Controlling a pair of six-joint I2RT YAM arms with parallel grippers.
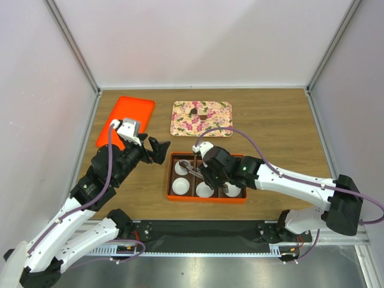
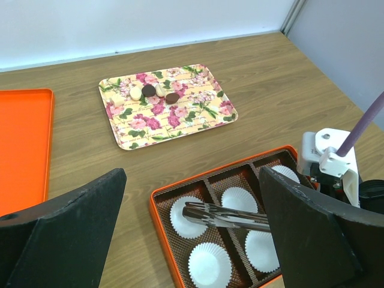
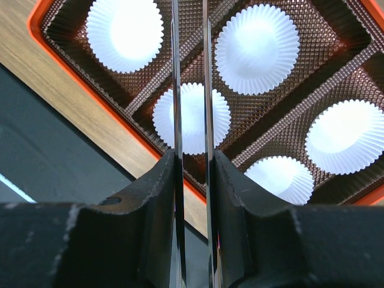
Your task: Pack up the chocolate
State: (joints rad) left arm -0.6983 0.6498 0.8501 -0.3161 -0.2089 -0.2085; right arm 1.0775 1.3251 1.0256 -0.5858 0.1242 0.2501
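Top external view is showing the right tool [image 1: 203, 173] reaching in from the right over the orange box [image 1: 207, 200] at mid-frame, clamping a pair of metal tongs [image 1: 188, 167] whose tips are pointing toward the box's upper left compartment. White paper cups [image 1: 180, 185] are sitting in the compartments, apparently waiting to take one piece each. The chocolate [image 1: 195, 111] is lying on the floral tray [image 1: 219, 126] above the box, well apart from the tongs, so the right arm is probably going to need to travel up the frame before picking anything. The left tool [image 1: 161, 150] is hanging just left of the box, spread wide and carrying nothing. A flat orange tray [image 1: 129, 117] is resting on the counter [image 1: 276, 132] at upper left

Left wrist view is looking between the two spread fingers [image 2: 66, 240] at the floral tray in the upper middle, where dark pieces are clustering with a couple of paler ones toward its far left end. The tongs are reaching over the cups at lower centre, empty as far as I can tell

Right wrist view is showing the right tool pressing both tong blades from either side, the blades running nearly parallel with a narrow gap and gripping nothing. Only cups and the box's brown liner are appearing beneath, with no chocolate in this view
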